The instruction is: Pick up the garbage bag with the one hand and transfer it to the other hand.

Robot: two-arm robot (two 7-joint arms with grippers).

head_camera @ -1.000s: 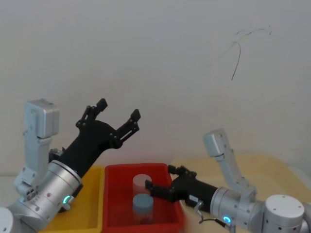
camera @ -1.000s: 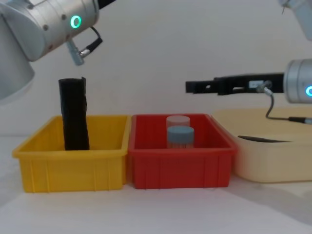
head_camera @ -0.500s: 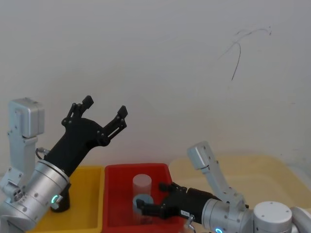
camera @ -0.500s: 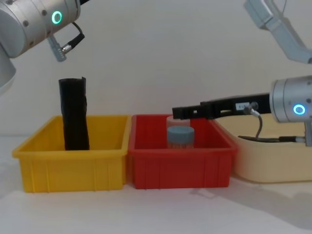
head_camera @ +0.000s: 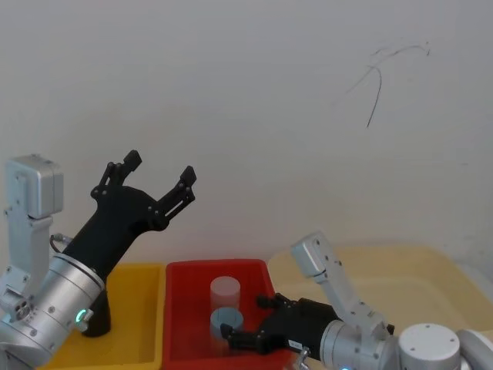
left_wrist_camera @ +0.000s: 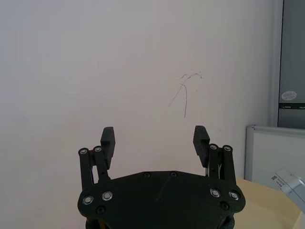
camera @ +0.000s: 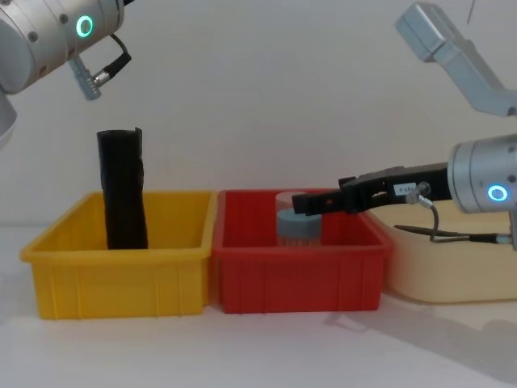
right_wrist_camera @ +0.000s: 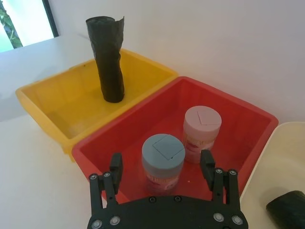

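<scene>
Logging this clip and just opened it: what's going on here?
Nothing is held. The garbage bag stands upright in the yellow bin, untouched. The left gripper is open and raised high, pointing at the wall. The right gripper, also open, hangs low over the red bin, at the blue-capped jar that stands beside a pale-capped jar. The pickup has not started.

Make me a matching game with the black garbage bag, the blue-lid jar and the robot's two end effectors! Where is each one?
Things:
1. garbage bag
2. blue-capped jar
3. left end effector
4. right end effector

Places:
A. low over the red bin, open
B. standing upright in the yellow bin
C. raised high, open, pointing at the wall
D. sitting inside the red bin

Pairs: 1-B, 2-D, 3-C, 4-A
</scene>
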